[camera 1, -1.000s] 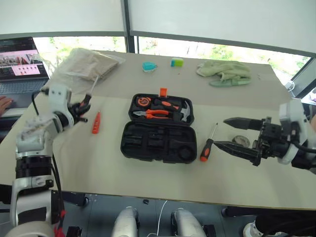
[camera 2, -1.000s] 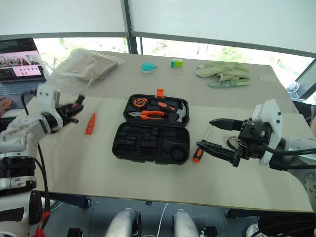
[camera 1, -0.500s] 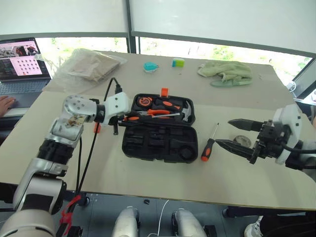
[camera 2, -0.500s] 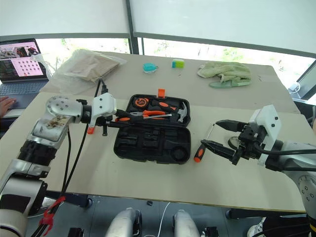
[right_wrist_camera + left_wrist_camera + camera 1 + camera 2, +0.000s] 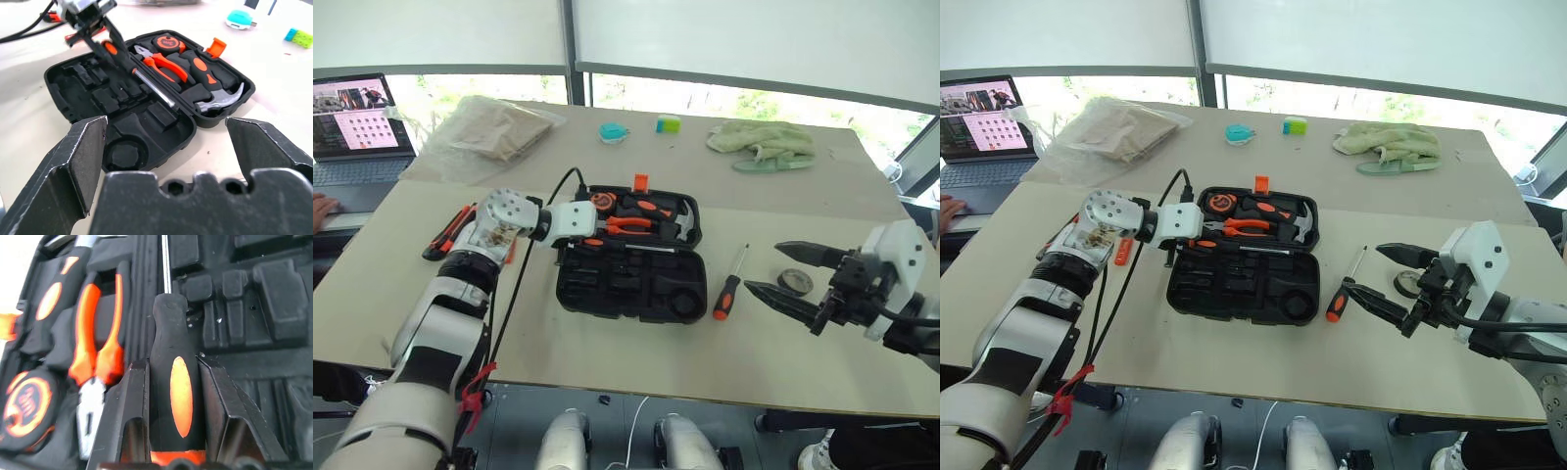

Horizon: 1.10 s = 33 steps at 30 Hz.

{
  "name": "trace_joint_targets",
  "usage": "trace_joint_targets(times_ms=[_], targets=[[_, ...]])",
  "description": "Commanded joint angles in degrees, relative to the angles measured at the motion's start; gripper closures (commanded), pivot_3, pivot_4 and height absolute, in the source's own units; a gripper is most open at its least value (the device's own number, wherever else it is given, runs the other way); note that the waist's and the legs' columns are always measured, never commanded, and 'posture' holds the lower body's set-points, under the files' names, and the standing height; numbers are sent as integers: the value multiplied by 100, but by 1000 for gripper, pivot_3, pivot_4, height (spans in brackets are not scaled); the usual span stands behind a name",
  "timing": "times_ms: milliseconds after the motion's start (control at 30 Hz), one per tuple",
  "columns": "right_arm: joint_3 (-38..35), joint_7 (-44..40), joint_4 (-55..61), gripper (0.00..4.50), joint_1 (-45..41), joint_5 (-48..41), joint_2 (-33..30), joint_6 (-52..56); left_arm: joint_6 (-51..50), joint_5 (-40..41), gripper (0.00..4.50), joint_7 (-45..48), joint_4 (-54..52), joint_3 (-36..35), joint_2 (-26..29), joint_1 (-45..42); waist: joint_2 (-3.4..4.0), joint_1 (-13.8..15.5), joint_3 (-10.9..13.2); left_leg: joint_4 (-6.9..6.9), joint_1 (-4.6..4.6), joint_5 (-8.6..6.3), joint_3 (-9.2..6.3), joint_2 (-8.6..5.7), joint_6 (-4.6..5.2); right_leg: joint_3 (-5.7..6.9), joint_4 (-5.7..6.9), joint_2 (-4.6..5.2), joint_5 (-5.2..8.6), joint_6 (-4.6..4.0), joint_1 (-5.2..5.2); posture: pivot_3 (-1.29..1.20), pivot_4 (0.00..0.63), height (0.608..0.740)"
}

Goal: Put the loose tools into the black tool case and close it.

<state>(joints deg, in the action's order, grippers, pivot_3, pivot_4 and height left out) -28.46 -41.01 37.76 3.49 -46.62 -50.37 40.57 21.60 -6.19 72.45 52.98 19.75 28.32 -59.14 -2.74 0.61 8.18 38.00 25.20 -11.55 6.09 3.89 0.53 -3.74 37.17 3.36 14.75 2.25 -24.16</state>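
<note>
The black tool case (image 5: 636, 279) lies open mid-table, with pliers (image 5: 98, 347), a hammer and a tape measure (image 5: 27, 401) in its far half. My left gripper (image 5: 587, 238) is shut on a black-and-orange screwdriver (image 5: 180, 391), held low over the case's hinge line with the shaft pointing right. An orange-and-black utility knife (image 5: 448, 231) lies on the table left of that arm. A slim orange tester screwdriver (image 5: 1121, 250) peeks out beside the arm. Another screwdriver (image 5: 725, 292) and a dark tape roll (image 5: 795, 281) lie right of the case. My right gripper (image 5: 766, 268) hovers open beside them.
A laptop (image 5: 352, 117) with a person's hand (image 5: 323, 206) sits at the far left. A clear bag of beige material (image 5: 489, 132), a teal object (image 5: 612, 131), a small green block (image 5: 667, 123) and a green cloth (image 5: 759, 142) lie at the back.
My left arm swung from the table's left side to the case, carrying the screwdriver, and lowered it toward the hinge. The utility knife has come into view. The right gripper stayed put.
</note>
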Motion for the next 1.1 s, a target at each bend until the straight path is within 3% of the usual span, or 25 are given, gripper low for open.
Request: trace_joint_targets(times_ms=[33, 400, 467, 667, 700, 733, 833, 1100], targets=[[-167, 81, 169, 0, 20, -117, 27, -13, 247, -41, 3592, 7, 76, -91, -66, -203, 0, 0, 0, 0, 0, 0, 0, 0, 0, 0, 0, 0, 0, 0, 1, 0, 150, 740], [54, 226, 195, 0, -120, -219, 17, 2, 302, -409, 3592, -201, 485, -66, -89, -352, 0, 2, 0, 2, 0, 0, -5, -1, 0, 1, 0, 0, -1, 1, 3, 0, 150, 740], [79, 227, 194, 0, -132, -234, 6, -6, 210, -292, 2580, -3, 356, -127, -91, -380, 0, 1, 0, 3, 0, 0, -6, -1, 0, 2, 1, 0, -1, 1, 4, 0, 150, 740], [155, 222, 201, 0, -98, -268, 5, -22, -241, 47, 420, 519, -252, -309, -69, -433, 0, 4, 0, 6, 1, 0, -7, -1, 0, 2, 3, 0, -1, 1, 4, 0, 150, 740], [158, 222, 208, 0, -82, -270, 7, -23, -269, 58, 139, 554, -302, -310, -60, -450, 0, 3, 0, 7, 2, 0, -7, -1, 0, 2, 3, 0, -1, 1, 4, 0, 150, 740], [164, 221, 215, 0, -67, -264, 11, -27, -237, 68, 139, 602, -348, -301, -52, -456, 0, 3, 0, 8, 2, 0, -8, -1, 0, 2, 3, 0, -1, 1, 4, 0, 150, 740], [193, 232, 226, 0, -51, -249, 22, -36, -276, 70, 784, 653, -390, -298, -64, -465, 0, 1, 0, 8, 1, 0, -8, -1, 0, 2, 3, -1, -1, 1, 4, 0, 150, 740], [288, 292, 211, 0, -98, -180, 21, -41, -208, -313, 3826, 138, 68, -155, -304, -517, 0, 1, 0, 9, 2, 0, -12, -2, 0, 2, 3, -2, -1, 1, 5, 0, 150, 740]])
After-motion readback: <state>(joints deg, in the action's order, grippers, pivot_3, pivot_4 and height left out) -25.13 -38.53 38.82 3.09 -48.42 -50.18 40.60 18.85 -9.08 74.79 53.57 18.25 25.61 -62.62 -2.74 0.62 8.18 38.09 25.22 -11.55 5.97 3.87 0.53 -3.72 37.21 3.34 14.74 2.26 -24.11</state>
